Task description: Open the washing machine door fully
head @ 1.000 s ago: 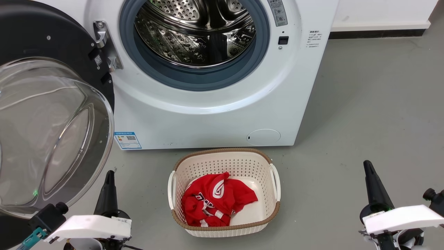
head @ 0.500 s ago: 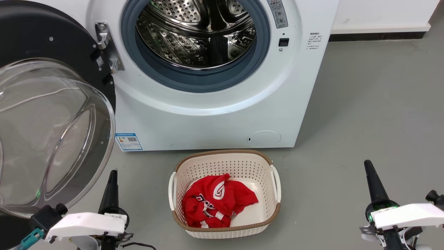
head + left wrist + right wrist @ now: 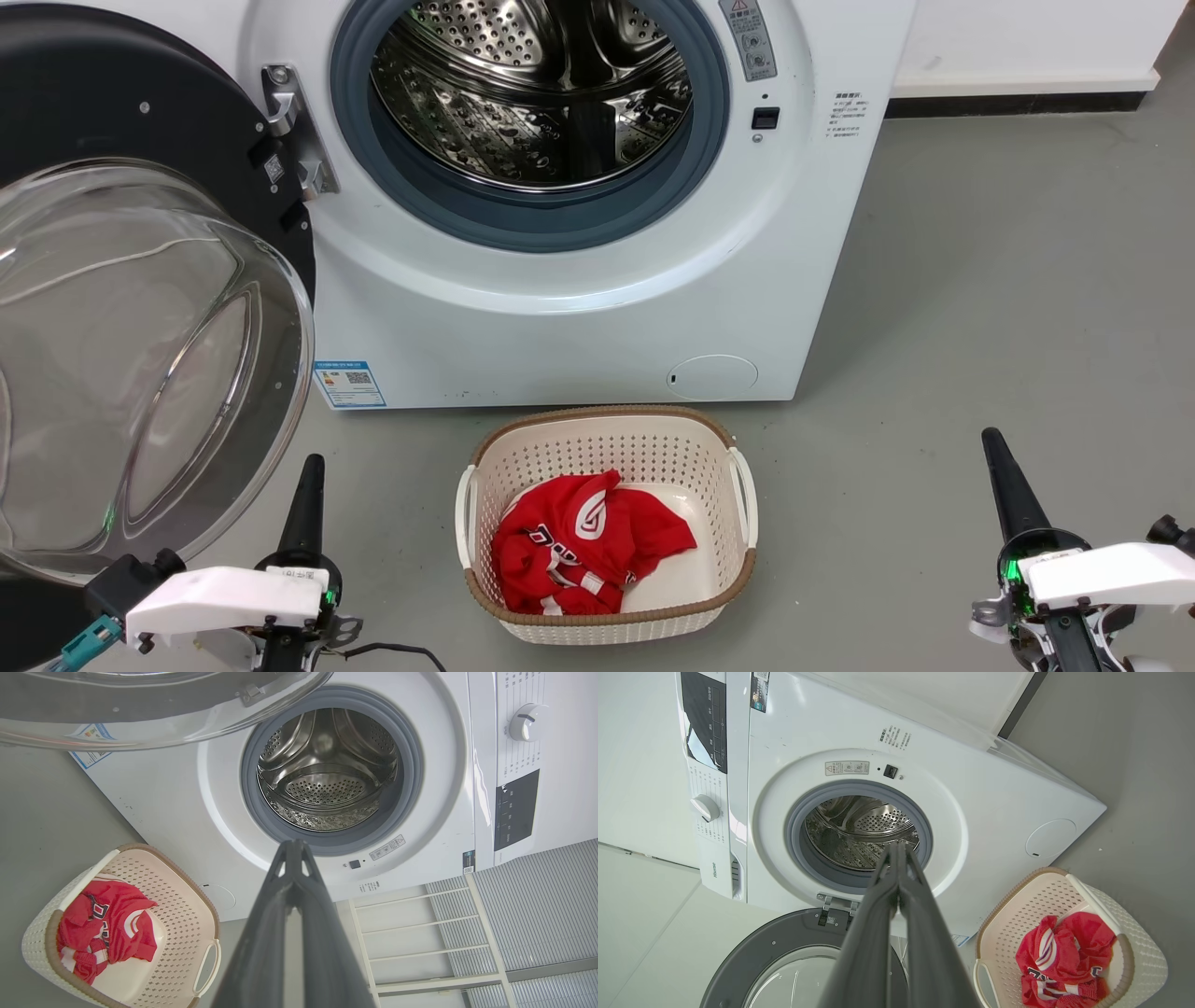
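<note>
Head view: the washing machine door [image 3: 140,327] stands swung wide at the washing machine [image 3: 579,317], drum [image 3: 532,93] exposed; the task looks essentially done.
Left wrist view: left pincer [image 3: 293,847] pressed together, empty.
Right wrist view: right pincer [image 3: 898,847] likewise.

- Laundry basket [image 3: 607,446]: cream, with perforated walls, a brown woven rim and a white loop handle [image 3: 744,490] on each side; stands upright on the floor, central in the lower half of the head view.
- Red garment [image 3: 583,541]: crumpled, with white lettering and a white emblem; lies inside the basket towards its left, leaving part of the pale basket bottom bare at right.
- Floor [image 3: 1008,308]: smooth, grey, with a few small specks.
- Wall [image 3: 1018,33]: white, at upper right of the head view, meeting the floor at a dark skirting strip [image 3: 1013,93].
- White frame with crossbars [image 3: 434,982] and grey ribbed panel [image 3: 546,905]: side by side at lower right of the left wrist view.
</note>
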Controlling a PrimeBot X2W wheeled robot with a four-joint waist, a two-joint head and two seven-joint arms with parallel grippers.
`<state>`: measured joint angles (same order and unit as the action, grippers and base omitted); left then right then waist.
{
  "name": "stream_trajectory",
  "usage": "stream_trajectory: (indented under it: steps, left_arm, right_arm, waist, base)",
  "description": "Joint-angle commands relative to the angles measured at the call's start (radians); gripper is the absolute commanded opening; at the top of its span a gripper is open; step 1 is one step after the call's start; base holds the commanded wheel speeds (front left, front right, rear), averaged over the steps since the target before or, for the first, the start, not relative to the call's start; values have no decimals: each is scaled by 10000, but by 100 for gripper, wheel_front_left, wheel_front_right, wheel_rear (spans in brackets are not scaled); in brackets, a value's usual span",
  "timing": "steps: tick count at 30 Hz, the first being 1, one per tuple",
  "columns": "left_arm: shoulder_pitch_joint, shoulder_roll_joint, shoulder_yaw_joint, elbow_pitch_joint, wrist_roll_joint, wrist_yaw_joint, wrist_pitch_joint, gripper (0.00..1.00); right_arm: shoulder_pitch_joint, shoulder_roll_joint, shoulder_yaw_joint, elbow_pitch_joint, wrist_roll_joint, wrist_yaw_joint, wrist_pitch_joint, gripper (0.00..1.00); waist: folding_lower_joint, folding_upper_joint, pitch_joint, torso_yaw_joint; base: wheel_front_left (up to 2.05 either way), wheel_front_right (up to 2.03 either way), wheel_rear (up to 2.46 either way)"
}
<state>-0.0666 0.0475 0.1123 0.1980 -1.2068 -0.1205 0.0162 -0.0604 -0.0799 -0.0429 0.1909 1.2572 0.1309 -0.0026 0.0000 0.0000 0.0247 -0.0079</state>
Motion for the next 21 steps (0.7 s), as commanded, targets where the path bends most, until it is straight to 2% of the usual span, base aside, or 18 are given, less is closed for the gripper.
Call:
stream_trajectory:
  steps: [1, 21]
  left_arm:
    - [-225, 33, 27, -11, -310, -49, 81, 0]
    - [-339, 36, 30, 223, -2046, -88, 513, 0]
  right_arm:
    - [-224, -60, -33, -13, 308, -1, 65, 0]
    - [-349, -26, -174, 239, 1965, -2, 440, 0]
  waist:
    - [0, 0, -9, 3]
    - [0, 0, -94, 35]
  base:
    - [0, 0, 0]
    - [0, 0, 0]
